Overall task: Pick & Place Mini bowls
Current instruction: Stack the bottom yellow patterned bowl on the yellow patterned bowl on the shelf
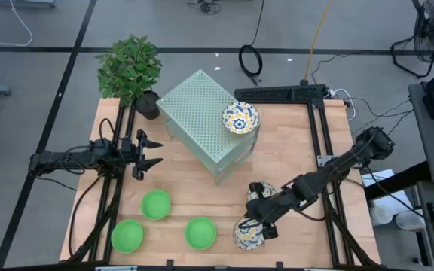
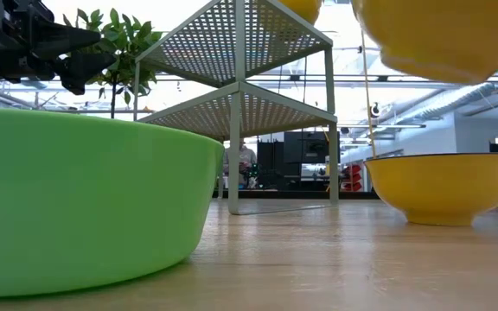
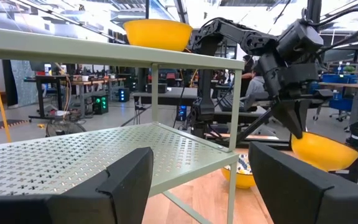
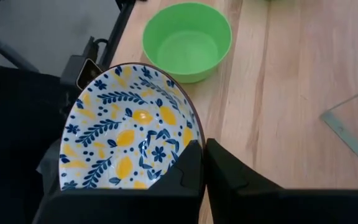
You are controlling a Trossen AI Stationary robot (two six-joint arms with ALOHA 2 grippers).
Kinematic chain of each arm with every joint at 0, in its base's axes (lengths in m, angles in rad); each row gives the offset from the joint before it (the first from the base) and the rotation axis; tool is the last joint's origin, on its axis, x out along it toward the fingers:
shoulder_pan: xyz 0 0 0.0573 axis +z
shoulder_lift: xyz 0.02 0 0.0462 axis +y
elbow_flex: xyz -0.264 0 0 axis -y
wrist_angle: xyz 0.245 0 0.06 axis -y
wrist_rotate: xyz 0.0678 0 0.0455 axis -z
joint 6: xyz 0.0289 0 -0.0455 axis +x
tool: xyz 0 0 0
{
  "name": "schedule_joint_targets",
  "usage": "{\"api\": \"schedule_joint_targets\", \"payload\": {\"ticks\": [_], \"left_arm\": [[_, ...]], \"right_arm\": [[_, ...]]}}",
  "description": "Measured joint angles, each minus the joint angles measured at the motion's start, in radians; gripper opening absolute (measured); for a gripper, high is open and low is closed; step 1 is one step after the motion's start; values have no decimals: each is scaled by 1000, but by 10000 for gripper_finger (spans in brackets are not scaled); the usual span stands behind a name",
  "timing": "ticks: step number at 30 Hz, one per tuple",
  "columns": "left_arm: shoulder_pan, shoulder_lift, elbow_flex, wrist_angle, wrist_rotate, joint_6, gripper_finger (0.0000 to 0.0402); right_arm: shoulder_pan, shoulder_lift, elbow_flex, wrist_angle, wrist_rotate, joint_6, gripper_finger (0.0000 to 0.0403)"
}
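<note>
right gripper [image 4: 201, 163] pinches a floral bowl's [image 4: 126, 134] rim above the table [image 4: 291, 74].

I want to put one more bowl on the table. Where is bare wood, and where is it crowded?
Bare wood lies right of the perforated shelf, up to the frame rail, and between the shelf and the green bowls. The front edge is crowded: three green bowls, and the right gripper shut on a patterned bowl. The left gripper waits open beside the shelf.

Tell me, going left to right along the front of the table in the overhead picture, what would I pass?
Green bowl at the front left → second green bowl set further back → third green bowl → patterned bowl pinched at its rim by the right gripper.
</note>
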Motion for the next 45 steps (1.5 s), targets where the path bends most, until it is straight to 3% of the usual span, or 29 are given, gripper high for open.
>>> {"api": "schedule_joint_targets", "payload": {"ticks": [17, 20, 30, 38, 45], "left_arm": [[0, 0, 0, 0, 0, 0, 269], [0, 0, 0, 0, 0, 0, 269], [0, 0, 0, 0, 0, 0, 269], [0, 0, 0, 0, 0, 0, 269], [0, 0, 0, 0, 0, 0, 269]], "right_arm": [[-8, -154, 1, 165, 5, -92, 1], [-10, -205, 1, 185, 61, -126, 0], [-49, -334, 1, 410, 100, -353, 0], [-185, -443, 10, 549, 96, -455, 0], [-432, -408, 186, 419, -121, -350, 0]]}}
